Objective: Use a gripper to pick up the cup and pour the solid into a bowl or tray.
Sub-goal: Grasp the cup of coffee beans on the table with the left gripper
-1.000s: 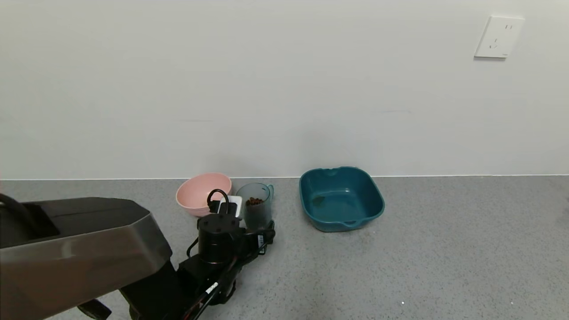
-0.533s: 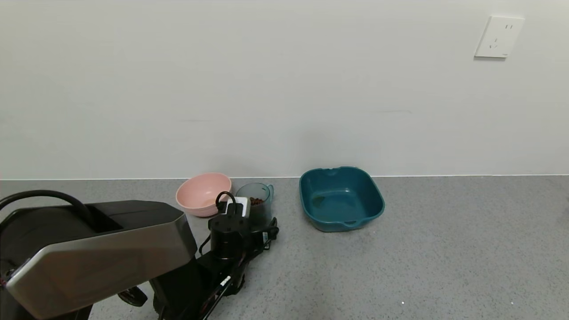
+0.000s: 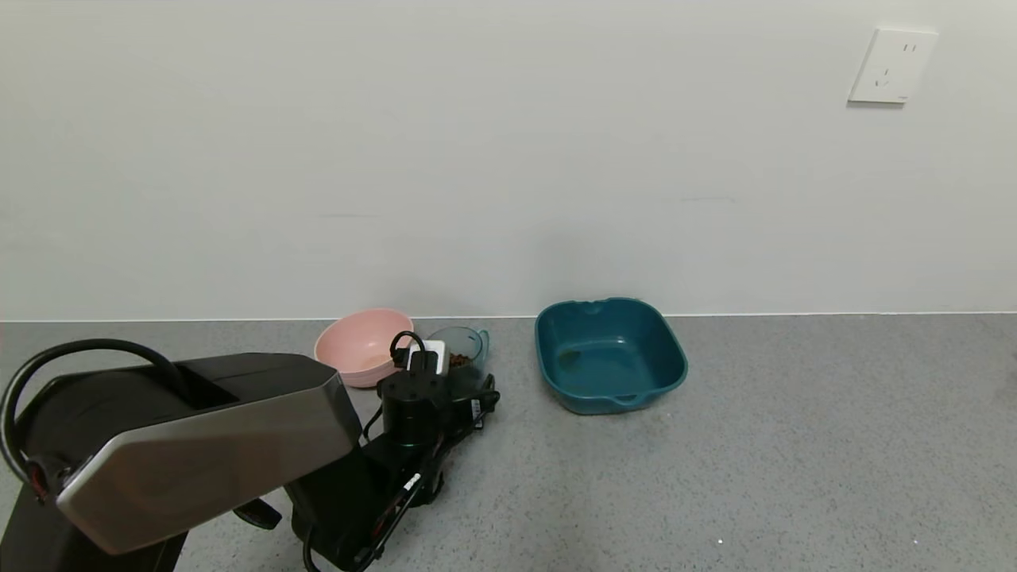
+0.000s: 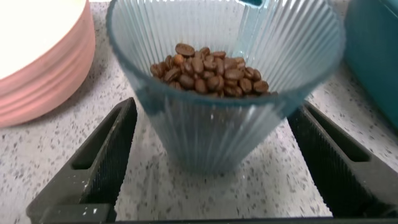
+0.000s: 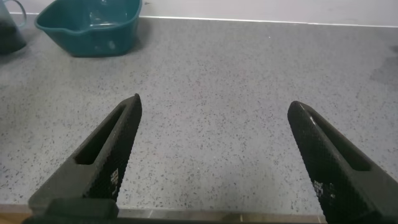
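Left pincer [image 4: 211, 158] was low over the grey speckled counter [image 3: 755, 445], reaching toward the wall. Its two black fingers [image 4: 93, 168] stood wide apart, one on either side of the measuring cup [image 4: 224, 93]. A gap of bare counter showed between each finger and the cup's ribbed wall, so nothing was gripped.

The cup, translucent grey-teal, stood upright on the counter between the fingers. Its teal handle [image 4: 252, 25] was on the side away from the pincer. In the head view the cup [image 3: 465, 361] was partly hidden behind the black cylindrical wrist and the small white block [image 3: 429, 353] of the left pincer [image 3: 445, 389].

The solid was a small heap of dark brown coffee beans [image 4: 208, 71] lying inside the cup, well below its rim.

The pale pink bowl [image 4: 37, 56] sat just beside the cup, outside one pincer finger; whether bowl and cup touched could not be told. In the head view the bowl [image 3: 357, 342] lay to the left of the pincer. The dark teal tray [image 3: 608, 353] stood to the right of the pincer, apart from the cup.

Right pincer [image 5: 211, 162] hung over bare counter, fingers spread wide and holding nothing, with the teal tray [image 5: 90, 25] well ahead of it.
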### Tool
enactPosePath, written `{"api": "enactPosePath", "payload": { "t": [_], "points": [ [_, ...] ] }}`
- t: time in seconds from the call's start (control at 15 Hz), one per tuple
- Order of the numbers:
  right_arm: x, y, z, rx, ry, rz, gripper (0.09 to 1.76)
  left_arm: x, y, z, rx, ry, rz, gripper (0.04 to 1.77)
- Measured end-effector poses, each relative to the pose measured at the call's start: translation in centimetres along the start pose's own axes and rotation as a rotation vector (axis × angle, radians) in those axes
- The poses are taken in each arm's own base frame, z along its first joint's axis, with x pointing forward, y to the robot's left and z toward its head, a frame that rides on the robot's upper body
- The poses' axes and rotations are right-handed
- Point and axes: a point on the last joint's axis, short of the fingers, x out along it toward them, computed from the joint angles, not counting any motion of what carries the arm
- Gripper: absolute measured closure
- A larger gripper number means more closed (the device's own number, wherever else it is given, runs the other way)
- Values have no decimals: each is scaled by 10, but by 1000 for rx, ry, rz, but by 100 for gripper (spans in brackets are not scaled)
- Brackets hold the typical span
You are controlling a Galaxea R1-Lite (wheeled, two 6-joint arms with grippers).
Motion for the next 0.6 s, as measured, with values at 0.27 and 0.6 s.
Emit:
{"api": "enactPosePath", "payload": {
  "t": [0.27, 0.6],
  "points": [
    [0, 0, 0, 0, 0, 0, 14, 10, 0, -5, 1, -5, 7, 9],
    [0, 0, 0, 0, 0, 0, 14, 17, 0, -5, -3, -15, 7, 9]
  ]
}}
